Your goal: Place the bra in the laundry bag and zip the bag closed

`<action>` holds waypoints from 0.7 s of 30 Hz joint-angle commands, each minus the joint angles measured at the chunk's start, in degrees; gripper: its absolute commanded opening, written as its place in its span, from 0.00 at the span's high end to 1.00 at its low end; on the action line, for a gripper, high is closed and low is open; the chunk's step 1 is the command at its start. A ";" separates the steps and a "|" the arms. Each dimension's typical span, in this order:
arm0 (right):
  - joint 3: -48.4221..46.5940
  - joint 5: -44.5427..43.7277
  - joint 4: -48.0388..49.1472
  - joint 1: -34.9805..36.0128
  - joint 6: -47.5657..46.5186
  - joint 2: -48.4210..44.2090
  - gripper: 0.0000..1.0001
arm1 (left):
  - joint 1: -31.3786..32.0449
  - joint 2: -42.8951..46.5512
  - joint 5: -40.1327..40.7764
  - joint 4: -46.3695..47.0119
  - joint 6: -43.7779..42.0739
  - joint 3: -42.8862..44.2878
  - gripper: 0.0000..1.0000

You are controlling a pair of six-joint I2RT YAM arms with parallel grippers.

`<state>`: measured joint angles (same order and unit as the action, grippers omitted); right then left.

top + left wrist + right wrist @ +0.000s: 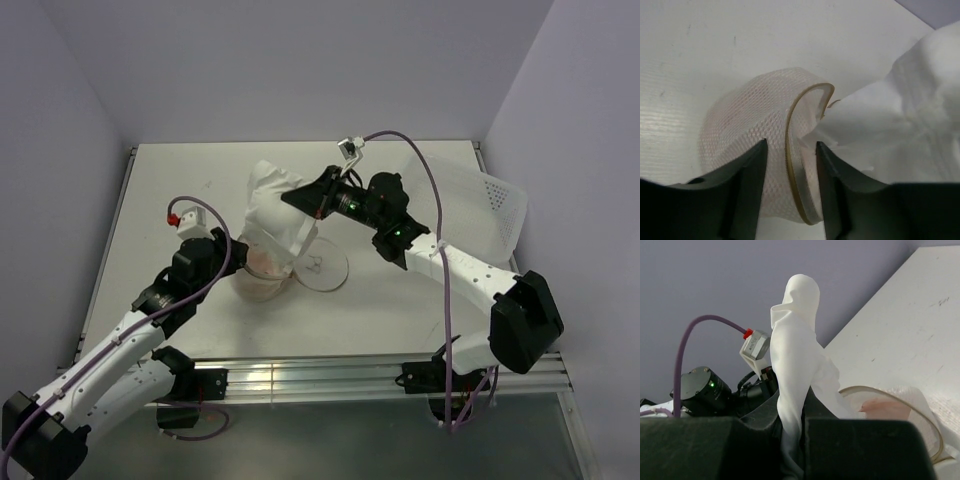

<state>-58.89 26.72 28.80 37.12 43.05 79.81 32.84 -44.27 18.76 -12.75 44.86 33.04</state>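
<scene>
At the near left, the left fingers stand partly open, one on each side of the upright rim of the small cylindrical translucent whitish mesh laundry bag; the tan zip band of that rim runs up through the gap between them with space on either side, so they clasp nothing. The bag sits on the white counter left of centre, its mouth open and a pinkish tint showing inside; its round flat lid, marked with a small dark outline, lies flat on the counter, touching the bag's right side. Just beyond the bag, the white soft fabric bra hangs above the open mouth, with its lower end reaching down to the rim; whether any of it is already inside cannot be told. The right fingers are pinched almost together on the bra's right side and hold it up, with a fold of the fabric rising from between them. At the far right of the counter, well apart from the bag, stands a larger clear perforated plastic bin.
</scene>
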 commanded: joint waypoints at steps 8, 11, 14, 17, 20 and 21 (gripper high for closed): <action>9.93 -10.10 20.50 3.13 6.61 2.71 1.00 | -1.73 -0.73 -3.12 6.60 1.10 -2.19 0.97; 10.12 -12.74 23.84 4.18 7.92 6.31 1.00 | -1.81 -0.64 -2.94 6.08 0.93 -1.75 1.00; 10.20 -12.13 27.71 5.76 8.46 9.92 1.00 | -1.82 0.32 -2.77 6.51 1.19 -2.36 1.00; 10.73 -11.79 27.19 7.25 6.88 12.12 1.00 | -1.99 0.77 -2.33 6.78 0.93 -2.10 1.00; 13.61 -10.12 28.94 7.70 7.49 13.53 1.00 | -1.99 1.11 -2.68 7.21 1.10 -2.19 1.00; 14.59 -9.85 29.99 7.87 7.40 13.53 1.00 | -1.99 1.38 -2.85 8.00 1.19 -2.54 1.00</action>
<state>-46.72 16.08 52.03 44.23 50.50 93.23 31.14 -44.21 16.36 -9.19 45.76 31.09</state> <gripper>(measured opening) 0.101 0.026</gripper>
